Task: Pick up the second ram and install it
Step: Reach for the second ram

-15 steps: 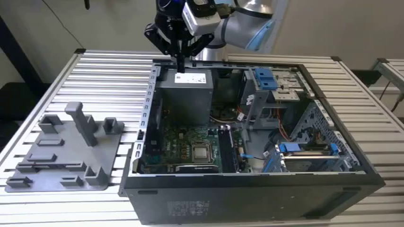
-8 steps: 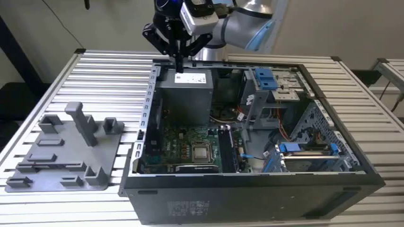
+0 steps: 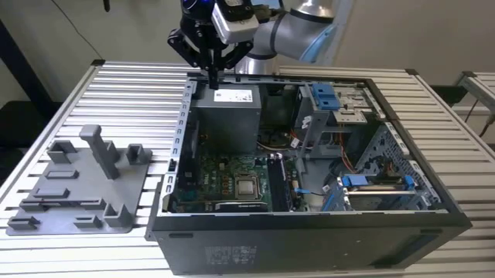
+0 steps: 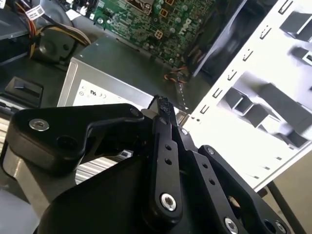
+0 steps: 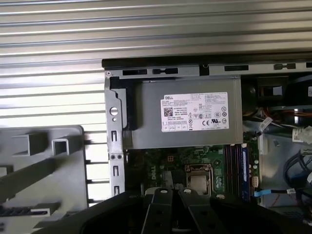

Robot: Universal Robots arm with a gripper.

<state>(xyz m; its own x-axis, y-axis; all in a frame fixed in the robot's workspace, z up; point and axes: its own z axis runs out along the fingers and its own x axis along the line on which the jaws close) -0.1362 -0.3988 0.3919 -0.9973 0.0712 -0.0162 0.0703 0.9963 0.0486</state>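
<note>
While its fingers (image 4: 164, 146) sit pressed together with nothing between them, the gripper (image 3: 212, 81) of a Universal Robots arm hangs just above the far corner of an open computer case (image 3: 309, 246), at the exterior view's left end of that case. It is over the grey power supply (image 3: 228, 116) mounted inside. Outside the case, beside its wall on the exterior view's left, a grey holder tray (image 3: 139, 191) with upright posts lies on the slatted table (image 3: 116, 92).

What appears to be the second ram (image 5: 24, 211), a dark narrow strip, stands on its long edge in that tray in the first wrist view; any label is too small to make out. It rests outside the case and well apart from the gripper, so the pick-up has not yet begun.

Inside the case the green motherboard (image 3: 224, 174) lies face up, its long memory slots (image 3: 280, 182) just beside the processor socket (image 3: 247, 186). Whether one slot is already filled cannot be told.

The stick is judged light, stiff and very thin. Its smooth faces could slip between hard pads, and it is fragile at its chips and contact edge. The safest hold is likely across the two flat faces near the middle of the long upper edge, clear of the contacts, so that it hangs level and does not pivot.
</note>
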